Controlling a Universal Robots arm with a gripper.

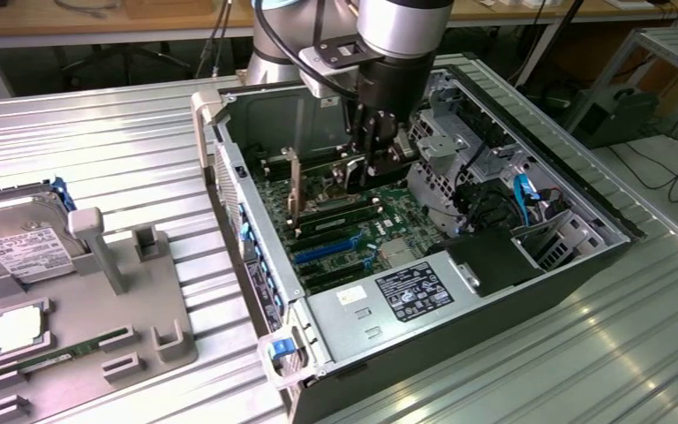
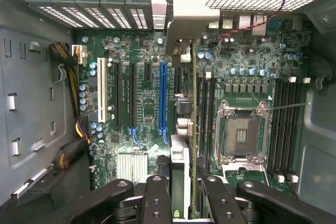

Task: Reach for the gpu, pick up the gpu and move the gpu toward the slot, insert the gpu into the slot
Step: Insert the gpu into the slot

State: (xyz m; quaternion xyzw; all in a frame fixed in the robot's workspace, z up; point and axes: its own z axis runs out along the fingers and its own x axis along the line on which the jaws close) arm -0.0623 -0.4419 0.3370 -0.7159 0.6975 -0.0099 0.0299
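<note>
The motherboard point(image 2: 252, 82) is green, with one blue slot point(image 2: 162, 95), one white slot point(image 2: 101, 95) and black slots between. The gripper point(image 2: 181, 200) is black. The tabletop point(image 1: 103, 150) is ribbed silver. The fixture tray point(image 1: 139, 300) looks grey; the hard drive point(image 1: 21, 247) bears a white label.

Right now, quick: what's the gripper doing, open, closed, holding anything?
Gripper: closed on the gpu, held on edge inside the computer case, over the motherboard.
</note>
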